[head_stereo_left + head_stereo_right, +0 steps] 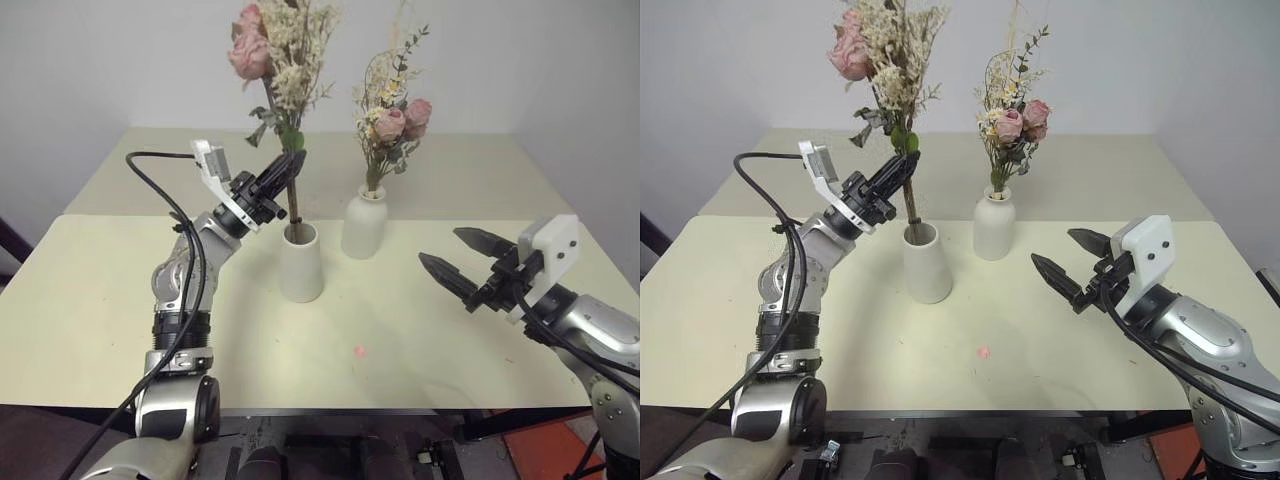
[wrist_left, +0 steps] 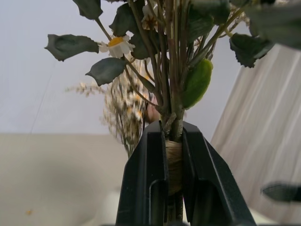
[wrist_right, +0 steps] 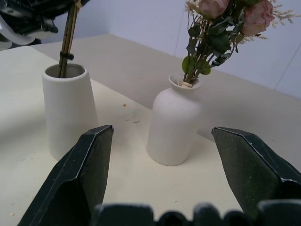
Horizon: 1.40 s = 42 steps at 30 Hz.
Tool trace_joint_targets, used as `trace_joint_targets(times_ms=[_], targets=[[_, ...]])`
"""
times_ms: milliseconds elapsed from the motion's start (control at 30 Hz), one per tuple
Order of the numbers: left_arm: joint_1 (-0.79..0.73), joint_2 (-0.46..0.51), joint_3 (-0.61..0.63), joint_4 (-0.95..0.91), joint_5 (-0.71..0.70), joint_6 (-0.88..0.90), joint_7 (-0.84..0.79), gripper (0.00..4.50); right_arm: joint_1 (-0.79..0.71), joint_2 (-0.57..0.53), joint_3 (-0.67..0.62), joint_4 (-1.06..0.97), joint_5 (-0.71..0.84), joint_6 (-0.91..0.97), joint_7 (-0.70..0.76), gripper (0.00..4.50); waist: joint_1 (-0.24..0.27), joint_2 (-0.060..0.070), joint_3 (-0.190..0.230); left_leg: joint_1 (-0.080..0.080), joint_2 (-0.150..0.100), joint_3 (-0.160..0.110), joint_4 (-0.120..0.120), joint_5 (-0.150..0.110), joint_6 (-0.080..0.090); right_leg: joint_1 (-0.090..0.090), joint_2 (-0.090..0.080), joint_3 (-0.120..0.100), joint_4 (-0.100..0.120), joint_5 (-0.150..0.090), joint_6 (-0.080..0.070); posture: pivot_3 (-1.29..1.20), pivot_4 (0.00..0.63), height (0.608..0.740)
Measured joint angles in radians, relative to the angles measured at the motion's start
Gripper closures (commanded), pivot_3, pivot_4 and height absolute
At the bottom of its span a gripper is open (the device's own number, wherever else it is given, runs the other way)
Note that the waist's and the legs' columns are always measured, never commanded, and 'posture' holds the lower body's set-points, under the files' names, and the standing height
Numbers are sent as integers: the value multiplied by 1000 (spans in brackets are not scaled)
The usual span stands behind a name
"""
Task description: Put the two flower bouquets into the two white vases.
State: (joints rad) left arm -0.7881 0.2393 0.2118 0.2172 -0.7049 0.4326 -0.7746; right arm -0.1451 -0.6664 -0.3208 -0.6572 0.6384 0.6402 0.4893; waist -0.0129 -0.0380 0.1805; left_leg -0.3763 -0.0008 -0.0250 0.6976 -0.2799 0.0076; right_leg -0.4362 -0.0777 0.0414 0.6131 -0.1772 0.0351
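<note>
The right gripper [image 1: 462,261] hangs idle above the cream counter [image 1: 90,310], its fingers spread wide on nothing, with the bottle vase [image 3: 173,125] just beyond them already carrying its bouquet [image 1: 392,122]. Farther off, the left gripper [image 1: 290,170] has its fingers clamped on the string binding of the second bouquet [image 1: 272,50], whose thin dark stems run below the fingers into the mouth of the cone vase [image 1: 301,262]. To finish well, I would keep the stems upright and centred, lower until they bottom out, then let go gently: the bunch is top-heavy and brittle. Both vases are matte white ceramic, smooth and probably light, so a sideways nudge could tip one.
</note>
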Motion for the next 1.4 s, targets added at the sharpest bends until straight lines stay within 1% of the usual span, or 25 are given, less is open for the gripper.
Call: trace_joint_targets(times_ms=[167,233,333,433,533,600,633,733,867,933,1000,1100,1200,1300,1400], targets=[[15,-1,-22,-3,-1,-1,-61,4387,1,5,1,1,-9,-1,0,535,0,0,0,0,0,0,0,0,0,0,0,0,0,0,0,0,150,740],[15,5,-33,-3,7,-6,-76,3659,1,6,1,1,-9,-1,0,535,0,0,0,0,0,0,0,0,0,0,0,0,0,0,0,0,150,740],[16,7,-37,-3,20,-14,-85,2780,1,6,-1,0,1,0,1,535,-1,0,0,0,0,0,0,0,0,0,0,0,0,0,0,0,150,740],[20,20,-40,-3,33,-17,-106,1797,2,6,-26,0,59,1,27,535,0,0,0,0,0,0,0,0,0,0,0,0,0,0,0,0,150,740],[29,53,-48,-4,56,-21,-124,804,10,-8,-63,-4,112,0,66,535,-1,0,0,0,0,0,0,0,0,0,0,0,0,0,0,0,150,740],[51,100,-61,-25,73,-19,-155,159,12,-15,-75,-5,128,-4,87,535,-4,0,0,1,0,0,0,0,0,0,0,0,0,0,0,0,150,740],[61,119,-62,-36,73,-15,-169,26,16,-16,-82,-5,130,-8,95,535,-5,0,0,1,1,0,-1,0,0,0,0,0,0,0,0,0,150,740],[102,214,-62,-104,74,15,-206,26,16,-26,-82,-2,130,-20,104,535,-6,0,0,2,1,0,-2,0,0,0,1,0,0,0,0,0,150,740],[197,382,-59,-207,77,37,-289,26,21,-37,-82,5,127,-22,110,535,-5,0,0,2,1,1,-2,0,0,0,1,1,0,0,0,0,150,740],[221,437,-54,-242,79,55,-297,26,21,-50,-81,14,119,-22,112,535,-2,0,0,2,1,1,-2,0,0,0,0,1,0,0,0,0,150,740],[270,524,-32,-287,91,61,-306,26,18,-58,-76,22,108,-22,116,535,-2,0,0,2,2,1,-3,0,0,0,0,0,0,-1,1,0,150,740],[346,621,26,-321,113,53,-327,26,10,-69,-75,40,107,-22,122,535,-2,0,0,3,2,1,-3,0,0,0,0,0,-1,-1,1,0,150,740],[422,676,117,-341,107,50,-349,26,11,-100,-89,56,111,-23,155,535,-2,1,0,3,2,2,-3,0,0,0,0,0,-1,-1,1,0,150,740],[460,689,203,-371,71,53,-351,26,21,-129,-126,87,122,-29,213,535,4,1,0,3,2,1,-3,0,0,1,0,0,-1,-1,1,0,150,740],[494,699,253,-391,49,58,-351,26,45,-178,-174,122,130,-32,281,535,5,0,0,3,2,2,-3,0,1,1,0,0,-2,-1,1,0,150,740]])
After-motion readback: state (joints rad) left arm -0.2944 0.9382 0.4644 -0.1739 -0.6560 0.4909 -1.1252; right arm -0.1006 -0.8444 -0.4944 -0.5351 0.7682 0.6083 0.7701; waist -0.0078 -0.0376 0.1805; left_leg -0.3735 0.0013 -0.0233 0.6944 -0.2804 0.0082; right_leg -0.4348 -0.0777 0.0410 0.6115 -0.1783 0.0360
